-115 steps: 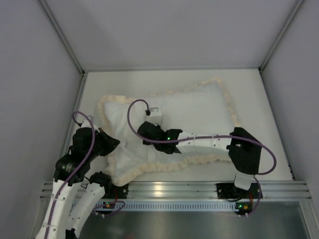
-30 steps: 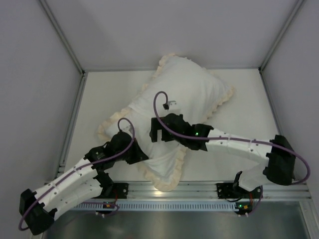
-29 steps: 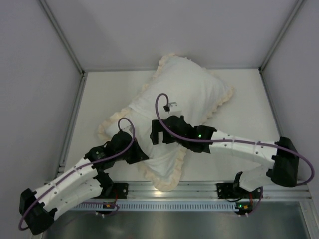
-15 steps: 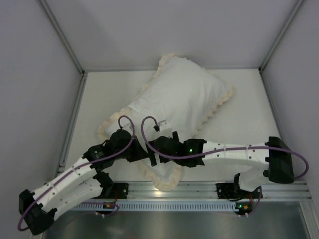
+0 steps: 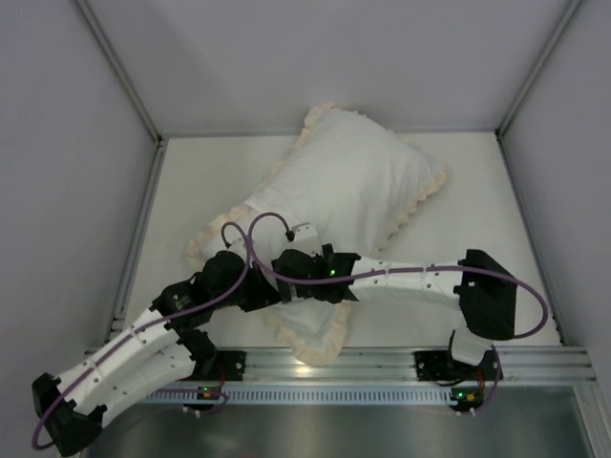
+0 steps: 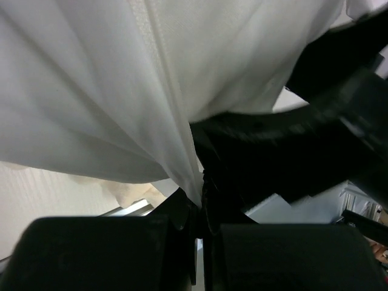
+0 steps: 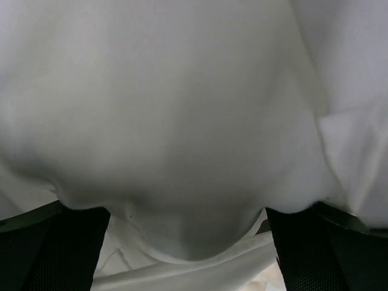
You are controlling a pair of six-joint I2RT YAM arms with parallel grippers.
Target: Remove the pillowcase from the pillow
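The pillowcase (image 5: 353,181) lies white face up, slanting from the back wall to the near rail, and its cream frill (image 5: 307,349) runs all round. The pillow stays hidden inside it. My left gripper (image 5: 265,292) is at the cover's near left part, shut on a gathered fold of its white cloth (image 6: 182,139), which rises from my left gripper (image 6: 201,203). My right gripper (image 5: 289,274) sits just beside it, open. A plump white bulge (image 7: 182,121) fills the wide span of my right gripper (image 7: 188,245); I cannot tell if it is cover or pillow.
The white table (image 5: 477,191) is boxed in by grey walls on three sides. An aluminium rail (image 5: 382,361) runs along the near edge under the frilled corner. The right arm's black gripper (image 6: 315,139) crosses close to my left wrist.
My right gripper has slid from the middle of the cushion toward the near side, stopping beside the left gripper. The left gripper keeps its hold, and the cover has swung round.
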